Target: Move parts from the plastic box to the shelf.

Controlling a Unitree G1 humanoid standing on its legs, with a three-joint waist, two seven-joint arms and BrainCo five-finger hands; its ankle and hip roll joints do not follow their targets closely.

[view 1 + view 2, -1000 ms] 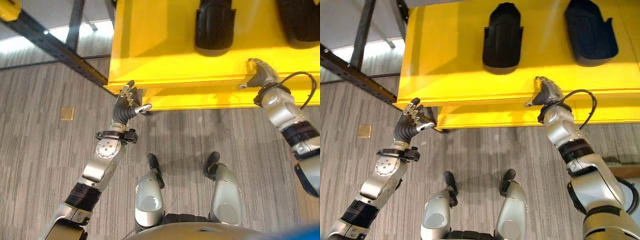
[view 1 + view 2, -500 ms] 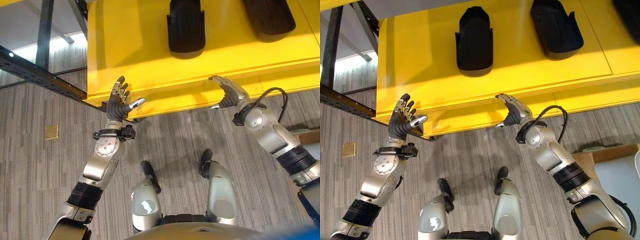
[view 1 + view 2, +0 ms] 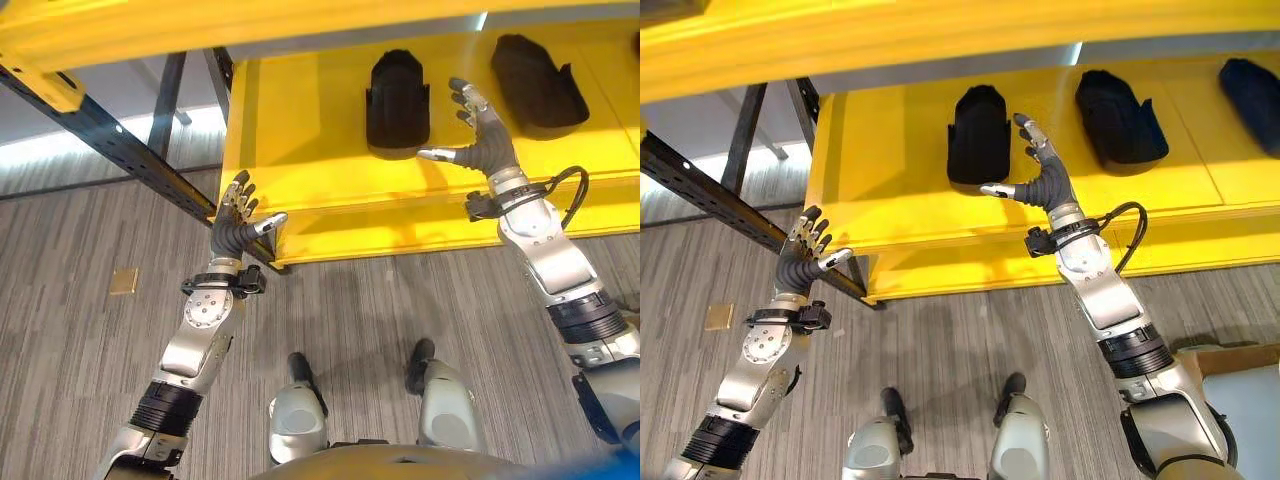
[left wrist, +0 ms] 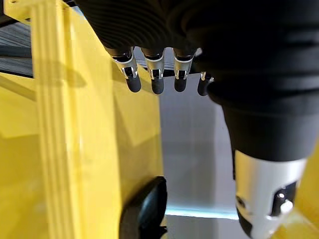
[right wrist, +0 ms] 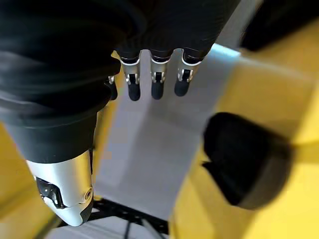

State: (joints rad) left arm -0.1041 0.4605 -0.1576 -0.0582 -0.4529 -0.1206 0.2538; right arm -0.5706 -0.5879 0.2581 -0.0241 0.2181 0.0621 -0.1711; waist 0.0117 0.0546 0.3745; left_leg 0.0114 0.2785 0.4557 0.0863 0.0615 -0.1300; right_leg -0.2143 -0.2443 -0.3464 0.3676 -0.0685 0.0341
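Floor: grey striped carpet point(image 3: 90, 370) is lying under a yellow shelf point(image 3: 300, 130), with a small tan square point(image 3: 124, 281) set in it off to the robot's left.
Shelf frame: a dark perforated steel beam point(image 3: 120, 150) is running diagonally to the shelf's left front corner, and a second yellow board point(image 3: 840, 40) is crossing overhead.
Parts: three black moulded parts are sitting on the shelf, well apart in a row; the first black part point(image 3: 978, 136) is lying nearest the left end, the second black part point(image 3: 1120, 117) is resting to its right, and the third black part point(image 3: 1252, 90) is showing at the far right edge.
Left robot hand: the left robot hand point(image 3: 238, 222) is hovering at the shelf's left front corner, fingers spread apart and straight, thumb out to the side, holding nothing.
Right robot hand: the right robot hand point(image 3: 1038, 178) is reaching up over the shelf's front edge between the first and second parts, fingers apart and straight, thumb pointing toward the first part, gripping nothing.
Right wrist view: a black part point(image 5: 244, 167) is sitting on the yellow board past the straight fingers point(image 5: 157, 82).
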